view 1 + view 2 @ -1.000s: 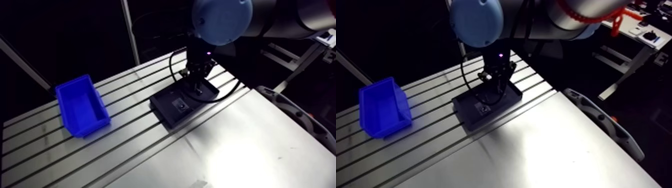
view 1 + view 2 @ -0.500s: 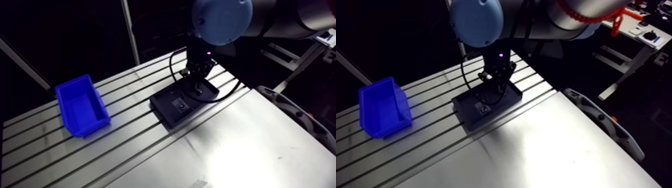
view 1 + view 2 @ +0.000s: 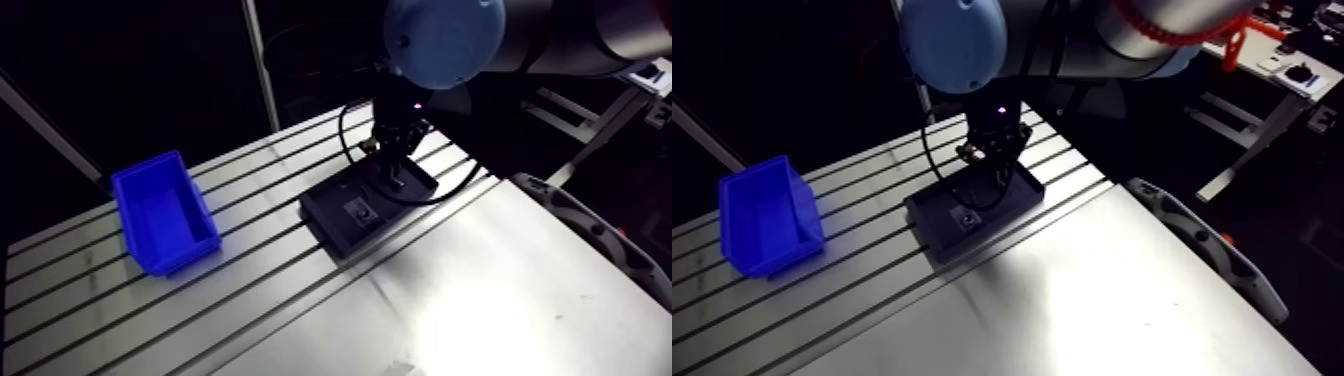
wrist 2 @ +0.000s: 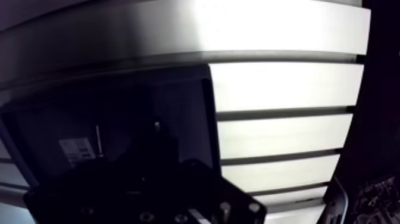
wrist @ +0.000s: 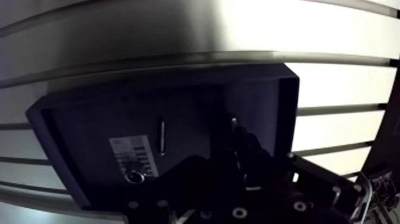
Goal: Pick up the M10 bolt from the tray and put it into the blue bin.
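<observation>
The claw [image 3: 397,175] is hanging over the tray's [image 3: 335,225] 1 o'clock corner. The wrist view is too dark to tell how far it is parted or whether it is gripping anything. A short bright shaft, likely the bolt [image 5: 233,124], is showing right at the claw's tip, its long axis running straight ahead. The bin [image 3: 163,212] is sitting at the tray's 9 o'clock, well apart on the counter [image 3: 480,290]. Compared with earlier, the claw is riding at the same height, and the tray and bin are unmoved.

On the slotted table [image 3: 480,290]: blue bin [image 3: 163,212], black tray [image 3: 330,220]
</observation>
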Controlling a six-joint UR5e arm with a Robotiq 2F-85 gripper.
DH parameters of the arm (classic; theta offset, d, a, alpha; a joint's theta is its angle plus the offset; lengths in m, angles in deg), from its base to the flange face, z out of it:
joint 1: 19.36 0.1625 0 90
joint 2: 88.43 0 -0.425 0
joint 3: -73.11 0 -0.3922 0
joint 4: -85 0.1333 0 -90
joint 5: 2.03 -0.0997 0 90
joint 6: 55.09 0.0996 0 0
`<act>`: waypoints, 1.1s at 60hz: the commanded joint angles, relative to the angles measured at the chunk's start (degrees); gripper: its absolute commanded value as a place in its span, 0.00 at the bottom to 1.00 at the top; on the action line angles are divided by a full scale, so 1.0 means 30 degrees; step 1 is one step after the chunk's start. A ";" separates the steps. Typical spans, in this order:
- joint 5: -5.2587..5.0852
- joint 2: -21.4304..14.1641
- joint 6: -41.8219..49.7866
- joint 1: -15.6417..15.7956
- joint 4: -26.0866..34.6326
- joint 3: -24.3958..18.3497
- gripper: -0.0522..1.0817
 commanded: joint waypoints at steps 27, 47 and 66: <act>-0.0212 -0.3192 -0.3825 0.1750 0.5135 -0.0992 0.99; -0.1687 -0.5920 -1.0560 0.3860 0.6320 -0.1339 0.98; -0.1891 -0.6200 -1.3893 0.7255 0.6286 -0.3238 0.98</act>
